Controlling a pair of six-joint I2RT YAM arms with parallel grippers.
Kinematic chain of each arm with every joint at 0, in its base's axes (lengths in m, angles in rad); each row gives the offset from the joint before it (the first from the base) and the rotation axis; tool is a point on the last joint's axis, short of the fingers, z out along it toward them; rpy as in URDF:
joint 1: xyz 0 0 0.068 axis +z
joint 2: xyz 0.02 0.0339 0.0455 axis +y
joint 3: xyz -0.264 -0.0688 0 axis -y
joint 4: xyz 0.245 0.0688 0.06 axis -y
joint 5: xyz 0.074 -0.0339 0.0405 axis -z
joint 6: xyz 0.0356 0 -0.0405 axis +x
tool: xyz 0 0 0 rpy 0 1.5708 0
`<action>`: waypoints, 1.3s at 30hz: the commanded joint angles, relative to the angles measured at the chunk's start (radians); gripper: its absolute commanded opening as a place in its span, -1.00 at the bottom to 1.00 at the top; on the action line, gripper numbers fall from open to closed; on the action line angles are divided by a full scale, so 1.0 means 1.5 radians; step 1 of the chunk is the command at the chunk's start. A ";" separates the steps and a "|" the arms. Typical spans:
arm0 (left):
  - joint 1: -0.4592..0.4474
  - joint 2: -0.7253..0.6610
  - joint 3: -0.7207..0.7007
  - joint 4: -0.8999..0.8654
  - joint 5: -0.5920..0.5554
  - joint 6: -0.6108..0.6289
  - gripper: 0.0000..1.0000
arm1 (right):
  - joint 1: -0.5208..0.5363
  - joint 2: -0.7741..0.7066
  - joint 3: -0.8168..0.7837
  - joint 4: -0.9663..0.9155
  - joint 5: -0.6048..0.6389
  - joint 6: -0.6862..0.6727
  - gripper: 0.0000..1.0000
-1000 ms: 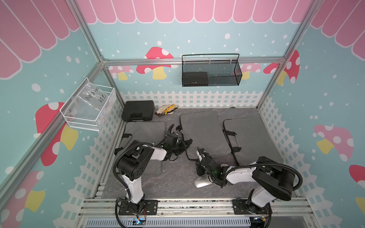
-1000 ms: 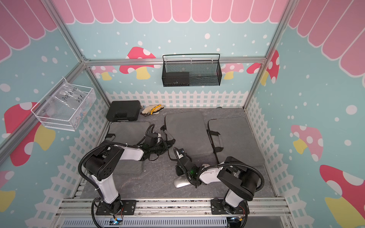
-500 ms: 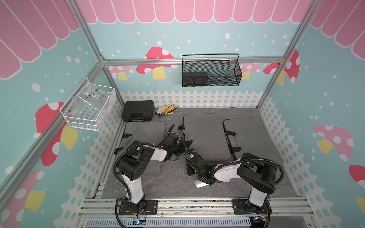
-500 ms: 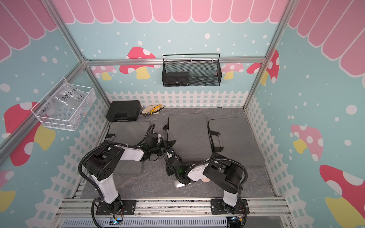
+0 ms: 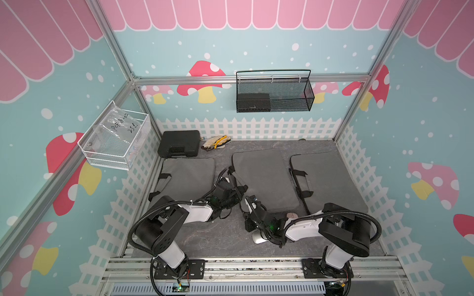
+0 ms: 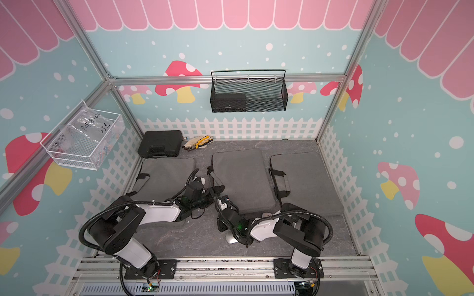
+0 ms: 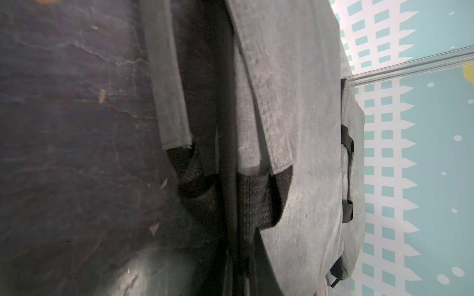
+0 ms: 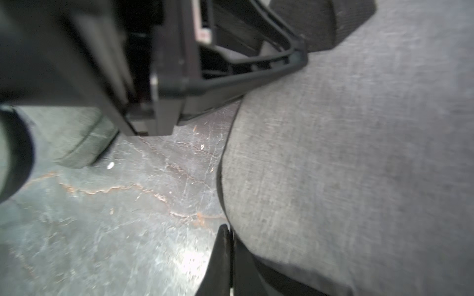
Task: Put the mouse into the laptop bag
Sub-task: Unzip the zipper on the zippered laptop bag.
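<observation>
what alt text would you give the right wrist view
A grey laptop bag fills much of a close, blurry view, with the shut right gripper at its edge. The black left gripper sits by the bag further along, over a dark, cracked table.

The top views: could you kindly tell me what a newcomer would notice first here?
The left arm and right arm both reach low to the near handle-side corner of the middle laptop bag, one of three grey ones side by side on the table. A silvery mouse peeks out from under the right arm, outside any bag. Bright mushroom prints cover the walls.
</observation>
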State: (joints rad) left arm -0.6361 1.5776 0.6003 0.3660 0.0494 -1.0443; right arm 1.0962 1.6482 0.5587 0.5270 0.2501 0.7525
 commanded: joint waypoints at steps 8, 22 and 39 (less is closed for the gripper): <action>-0.046 -0.185 -0.015 -0.144 -0.239 0.058 0.36 | -0.101 -0.113 -0.109 0.021 0.056 0.041 -1.00; 0.060 -0.139 0.030 -0.159 -0.095 0.075 0.62 | -0.173 -0.238 -0.197 -0.039 0.108 0.103 -1.00; 0.147 0.220 0.296 -0.134 0.133 0.055 0.44 | -0.171 -0.281 -0.226 0.011 0.014 0.112 -1.00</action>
State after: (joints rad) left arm -0.4202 1.8606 0.9653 0.1661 0.2123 -0.9627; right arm 0.8440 1.2011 0.2157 0.5034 0.2928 0.9024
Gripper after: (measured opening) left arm 0.722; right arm 0.047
